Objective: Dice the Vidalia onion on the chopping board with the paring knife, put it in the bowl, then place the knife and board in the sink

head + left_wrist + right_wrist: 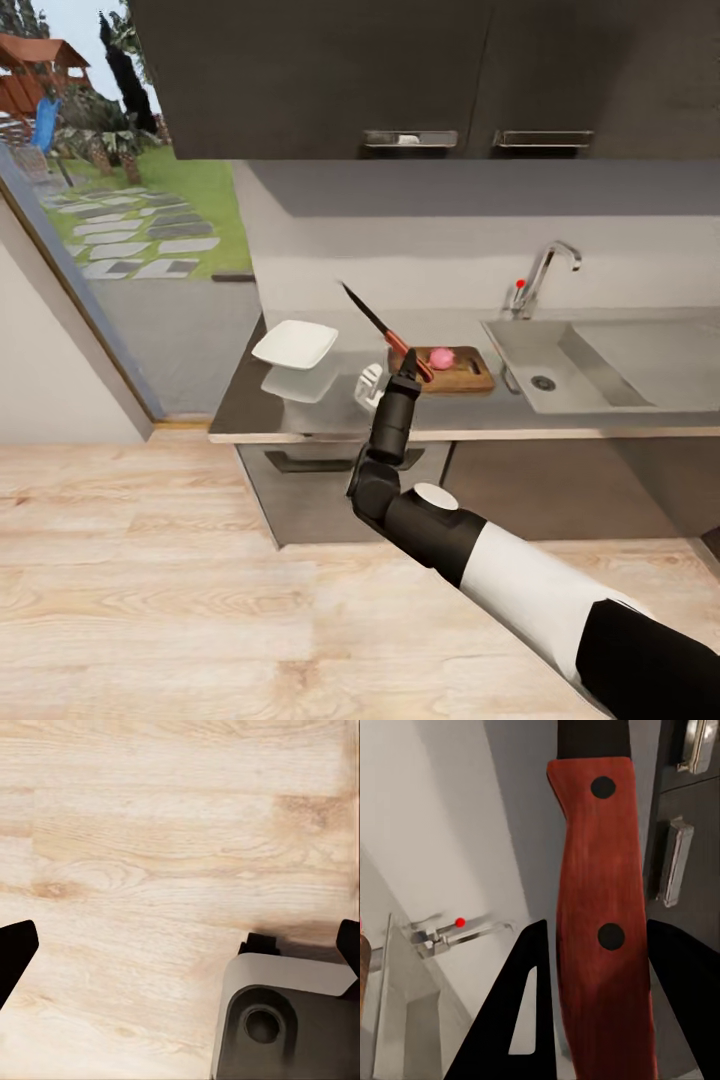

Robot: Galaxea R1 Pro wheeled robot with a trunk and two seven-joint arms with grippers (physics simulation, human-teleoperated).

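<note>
My right gripper (pixel 409 368) is shut on the paring knife (pixel 385 331), held above the countertop (pixel 470 418). Its dark blade points up and to the left. In the right wrist view the red handle (pixel 596 892) sits between the two dark fingers (pixel 526 1012). Just right of the gripper lies the brown chopping board (pixel 470 376) with a pinkish round onion (pixel 441 357) on it. The white bowl (pixel 296 343) stands on the counter's left part. The steel sink (pixel 590 372) with its tap (pixel 542 272) is at the right. My left gripper (pixel 180 945) hangs open over the wooden floor.
Dark wall cabinets (pixel 400 70) hang above the counter, with their handles (pixel 675 862) near the knife in the right wrist view. A small white object (pixel 368 385) sits left of my right gripper. A glass wall (pixel 120 250) closes the left side. Light wooden floor (pixel 150 590) lies before the counter.
</note>
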